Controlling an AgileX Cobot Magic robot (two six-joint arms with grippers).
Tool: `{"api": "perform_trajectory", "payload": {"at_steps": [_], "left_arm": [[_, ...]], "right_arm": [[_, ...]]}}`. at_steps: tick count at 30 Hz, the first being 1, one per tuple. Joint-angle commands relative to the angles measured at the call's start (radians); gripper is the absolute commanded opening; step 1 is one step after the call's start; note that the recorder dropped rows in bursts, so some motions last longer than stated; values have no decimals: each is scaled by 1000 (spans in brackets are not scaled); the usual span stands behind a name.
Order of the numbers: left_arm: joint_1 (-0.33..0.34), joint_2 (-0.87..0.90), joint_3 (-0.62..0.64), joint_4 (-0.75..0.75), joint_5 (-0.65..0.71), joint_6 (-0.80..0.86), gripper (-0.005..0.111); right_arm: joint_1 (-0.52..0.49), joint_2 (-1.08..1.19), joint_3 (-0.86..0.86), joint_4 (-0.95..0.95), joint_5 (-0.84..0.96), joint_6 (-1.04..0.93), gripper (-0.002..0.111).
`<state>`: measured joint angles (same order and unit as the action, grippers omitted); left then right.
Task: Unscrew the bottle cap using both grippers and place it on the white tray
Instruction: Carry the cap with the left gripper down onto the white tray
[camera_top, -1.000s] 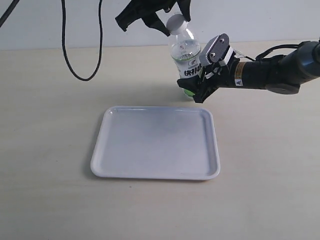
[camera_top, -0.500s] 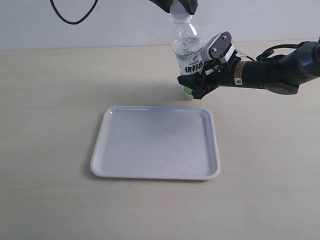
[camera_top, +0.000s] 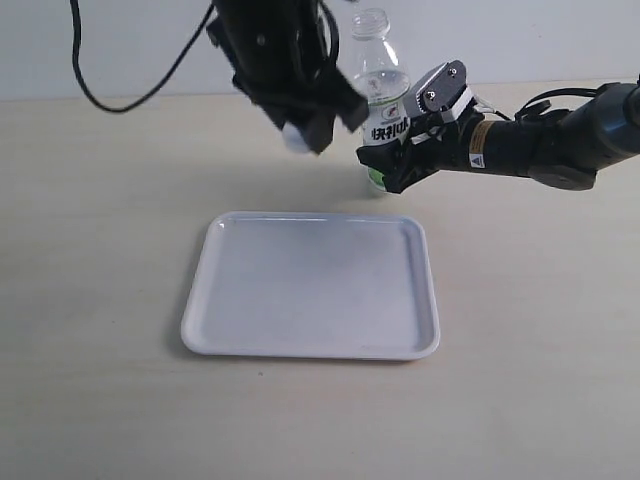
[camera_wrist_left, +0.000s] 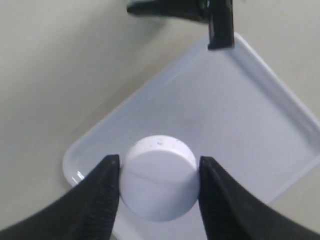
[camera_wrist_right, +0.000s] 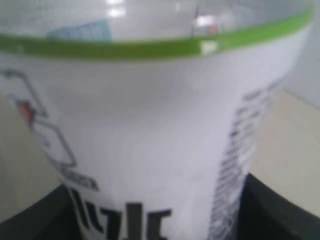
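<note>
The left gripper (camera_top: 300, 128) is clamped on the bottle cap (camera_top: 297, 138), holding it in the air just left of the bottle (camera_top: 376, 80) and clear of it. In the left wrist view the bottle cap (camera_wrist_left: 159, 185) sits between the two black fingers (camera_wrist_left: 102, 200) of the left gripper (camera_wrist_left: 159, 170), touching both, with the white tray (camera_wrist_left: 240, 115) below it.

The bottle stands upright on the tabletop (camera_top: 100, 200), just beyond the far right corner of the white tray (camera_top: 310, 290), its neck (camera_top: 371, 20) open. The right gripper (camera_top: 388, 165) reaches in from the right and is closed around the bottle's lower body at the label (camera_top: 388, 128). In the right wrist view the bottle (camera_wrist_right: 150, 150) fills the frame, a dark finger (camera_wrist_right: 280, 210) on either side.
</note>
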<state>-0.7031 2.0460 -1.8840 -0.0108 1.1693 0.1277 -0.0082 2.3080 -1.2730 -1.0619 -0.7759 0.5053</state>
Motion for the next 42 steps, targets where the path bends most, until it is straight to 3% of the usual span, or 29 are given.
{"api": "perform_trajectory", "payload": {"at_steps": [1, 13, 27, 29, 32, 34, 35, 37, 40, 42], "left_arm": [[-4, -27, 218, 5, -190, 52, 0], [-4, -27, 542, 0, -590, 52, 0], [-6, 41, 572, -8, -576, 52, 1], [-6, 41, 570, -8, -576, 52, 9], [-6, 41, 570, -10, -576, 52, 34], [-6, 41, 570, -10, -576, 52, 59], [-6, 41, 570, -10, -576, 52, 84], [-6, 41, 570, -10, -576, 48, 98], [-6, 41, 570, -10, -583, 45, 95], [-6, 41, 570, -10, -598, 45, 95]], "right_arm": [[-4, -3, -1, 41, -34, 22, 0], [-4, -3, -1, 41, -34, 46, 0], [-4, -3, -1, 41, -38, 46, 0], [-4, -3, -1, 41, -40, 46, 0], [-4, -3, -1, 41, -42, 46, 0], [-4, -3, -1, 41, -42, 46, 0], [-4, -3, -1, 41, -42, 46, 0], [-4, -3, -1, 41, -42, 46, 0], [-4, -3, -1, 43, -42, 46, 0], [-4, -3, -1, 57, -42, 46, 7]]}}
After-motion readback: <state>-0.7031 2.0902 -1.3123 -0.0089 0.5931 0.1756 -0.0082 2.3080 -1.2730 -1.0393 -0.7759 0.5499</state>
